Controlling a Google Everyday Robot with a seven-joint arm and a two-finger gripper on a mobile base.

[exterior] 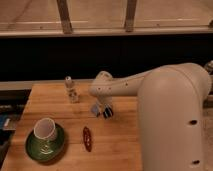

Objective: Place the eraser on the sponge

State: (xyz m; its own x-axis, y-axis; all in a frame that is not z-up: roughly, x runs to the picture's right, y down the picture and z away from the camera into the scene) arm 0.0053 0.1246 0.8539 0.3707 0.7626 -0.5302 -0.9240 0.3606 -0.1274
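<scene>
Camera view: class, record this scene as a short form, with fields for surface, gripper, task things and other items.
surface: wooden table
gripper: gripper low over the table's middle, under the white arm
sponge: light blue sponge at the gripper's tip
eraser: can't be made out
other items: white cup on green plate, front left; dark red object, front centre; small bottle, back

The gripper (101, 106) is low over the middle of the bench (120, 146). Under it the sponge (94, 108) lies just left of the gripper's black finger. A small bottle (71, 90) stands behind and left of them, near the back edge. At the front-left corner a cup (45, 130) sits on a plate (34, 151), with a slim stick (87, 138) just to the plate's right.
</scene>
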